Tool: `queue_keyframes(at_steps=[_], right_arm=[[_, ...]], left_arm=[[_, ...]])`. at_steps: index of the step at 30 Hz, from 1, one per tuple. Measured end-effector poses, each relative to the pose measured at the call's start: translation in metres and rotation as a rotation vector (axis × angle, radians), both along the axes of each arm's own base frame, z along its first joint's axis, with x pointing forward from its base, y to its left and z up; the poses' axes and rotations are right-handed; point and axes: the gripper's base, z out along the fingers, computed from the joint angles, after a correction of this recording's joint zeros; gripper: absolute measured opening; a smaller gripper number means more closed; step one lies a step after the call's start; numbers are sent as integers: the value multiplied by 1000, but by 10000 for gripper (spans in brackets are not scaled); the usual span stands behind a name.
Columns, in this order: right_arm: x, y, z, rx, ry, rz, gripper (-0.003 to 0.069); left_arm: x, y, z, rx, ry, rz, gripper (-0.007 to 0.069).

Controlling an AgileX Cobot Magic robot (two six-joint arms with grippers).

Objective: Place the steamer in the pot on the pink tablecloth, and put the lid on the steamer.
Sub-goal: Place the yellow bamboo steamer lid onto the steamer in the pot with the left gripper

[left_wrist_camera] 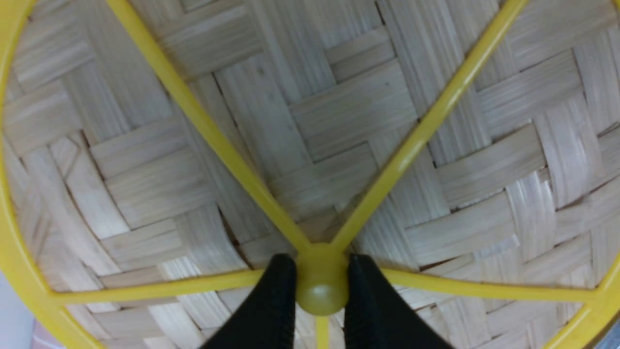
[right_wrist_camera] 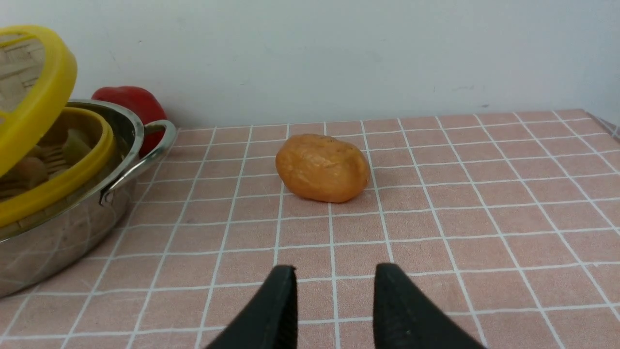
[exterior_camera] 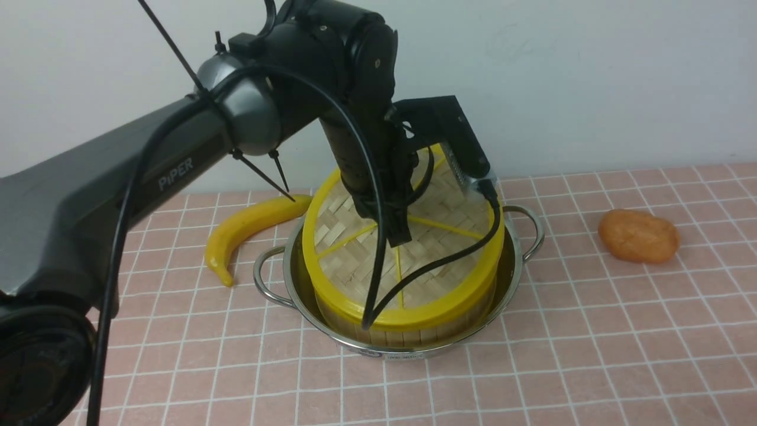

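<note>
You've got a staged lab tabletop dressed up as a kitchen. A plain white wall [exterior_camera: 591, 71] runs across the top of the front view, and a pink tablecloth [exterior_camera: 591, 355] covers the whole lower half. At centre is a steel pot [exterior_camera: 510, 278] with a bamboo steamer [exterior_camera: 402, 338] and lid [exterior_camera: 349, 236]. Loose food props sit around it: banana [exterior_camera: 248, 228] left of centre, orange lump [exterior_camera: 639, 235] at right, red pepper [right_wrist_camera: 128, 99] behind the pot in the right wrist view. The black left arm [exterior_camera: 177, 148], marked PIPER and with cable-tied wiring, comes in from the left edge.
</note>
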Motion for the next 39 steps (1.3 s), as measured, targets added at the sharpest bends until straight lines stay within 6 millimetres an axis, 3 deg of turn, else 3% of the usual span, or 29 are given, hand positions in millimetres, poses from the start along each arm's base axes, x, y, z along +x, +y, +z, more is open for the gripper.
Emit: queue_keyframes(at_steps=[31,39], right_arm=[[0,0,0,1,0,0,243],[0,0,0,1,0,0,243]], left_arm=[[2,4,1,21,-27,55,120],[-2,9,23,22,-55,81,120]])
